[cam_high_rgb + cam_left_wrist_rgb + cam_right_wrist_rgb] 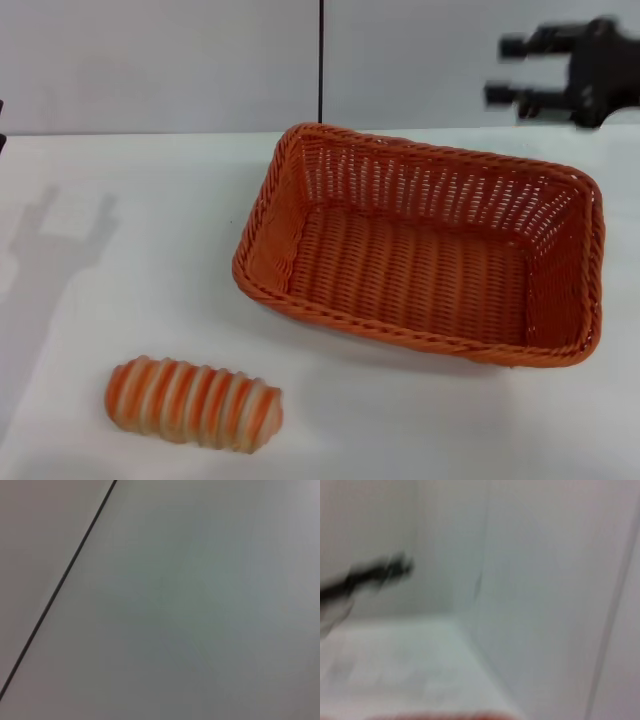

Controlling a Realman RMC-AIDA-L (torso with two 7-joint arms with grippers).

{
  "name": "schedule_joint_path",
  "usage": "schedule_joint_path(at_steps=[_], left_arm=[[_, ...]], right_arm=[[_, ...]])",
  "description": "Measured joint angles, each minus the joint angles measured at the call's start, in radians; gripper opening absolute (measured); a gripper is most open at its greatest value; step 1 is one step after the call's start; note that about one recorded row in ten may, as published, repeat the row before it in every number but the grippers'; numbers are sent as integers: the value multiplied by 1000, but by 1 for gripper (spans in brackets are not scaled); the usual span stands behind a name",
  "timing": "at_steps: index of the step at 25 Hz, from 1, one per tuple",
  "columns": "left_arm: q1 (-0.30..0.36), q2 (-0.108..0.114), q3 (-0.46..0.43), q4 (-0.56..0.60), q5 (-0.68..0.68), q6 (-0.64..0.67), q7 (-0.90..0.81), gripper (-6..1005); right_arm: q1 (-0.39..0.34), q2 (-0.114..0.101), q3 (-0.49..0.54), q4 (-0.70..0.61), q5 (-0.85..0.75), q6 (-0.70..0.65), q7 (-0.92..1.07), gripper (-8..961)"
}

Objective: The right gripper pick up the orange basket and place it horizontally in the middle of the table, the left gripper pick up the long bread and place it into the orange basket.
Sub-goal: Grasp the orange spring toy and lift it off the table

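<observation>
The orange basket (420,250) lies empty on the white table (130,200), right of centre, with its long side running roughly left to right. The long bread (193,402), striped orange and cream, rests on the table near the front left, apart from the basket. My right gripper (505,70) hangs in the air above and behind the basket's far right corner, open, with nothing between its fingers. A blurred dark finger (370,575) of the left gripper shows in the right wrist view, and a thin orange strip of the basket (445,716) lies along one edge. The left gripper shows at the left of the right wrist view.
A shadow (55,250) falls on the left part of the table. A grey wall with a dark vertical seam (321,60) stands behind the table. The left wrist view shows only a grey panel with a dark seam (60,582).
</observation>
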Motion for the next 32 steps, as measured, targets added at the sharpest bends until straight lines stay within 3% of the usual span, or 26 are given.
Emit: schedule_joint_path(at_steps=[1,2,3,4,5,6,7,10,11,14,16,19,21,22,23,25,26,28,31,32], left_arm=[[0,0,1,3,0,2,-1,773],[0,0,1,3,0,2,-1,773],[-2,1,5,19,0,4,-10,772],[-2,1,5,19,0,4,-10,772],[-4,2,6,28,0,4,-17,772],[-7,3,9,48,0,2,-36,772],[-7,3,9,48,0,2,-36,772],[-16,6,39,113,0,-16,-96,771],[-20,8,74,168,0,-36,-142,771],[-23,10,121,237,0,-59,-201,771],[-24,22,194,341,0,-94,-299,770],[-24,30,225,374,1,-103,-329,770],[-26,79,308,482,40,-114,-443,770],[-26,79,308,482,40,-114,-443,769],[-30,108,323,547,100,-109,-515,769],[-30,108,323,547,100,-109,-515,769],[-33,153,318,671,237,-98,-669,769],[-35,183,316,745,334,-73,-766,769],[-40,212,314,830,464,-24,-858,768],[-40,212,314,830,464,-24,-858,768]], right_arm=[[-55,11,50,-2,115,19,-29,588],[-55,11,50,-2,115,19,-29,588],[-137,33,110,-8,256,33,-71,588],[-137,33,110,-8,256,33,-71,589],[-174,45,136,-10,312,35,-87,589],[-255,75,185,-11,423,38,-113,589],[-255,75,185,-11,423,38,-113,589],[-371,116,277,-37,549,42,-130,589],[-433,136,354,-95,610,55,-138,589],[-482,146,427,-174,655,78,-161,589],[-547,148,516,-300,693,106,-220,589],[-576,149,536,-353,713,107,-247,589],[-611,149,538,-399,750,102,-273,589],[-619,150,539,-410,764,101,-276,589],[-625,150,539,-420,781,100,-276,589],[-630,150,539,-437,807,99,-276,589],[-636,147,540,-474,857,98,-276,589],[-639,144,540,-492,880,98,-275,589],[-648,141,541,-543,979,83,-265,589],[-648,141,541,-543,979,83,-265,589]])
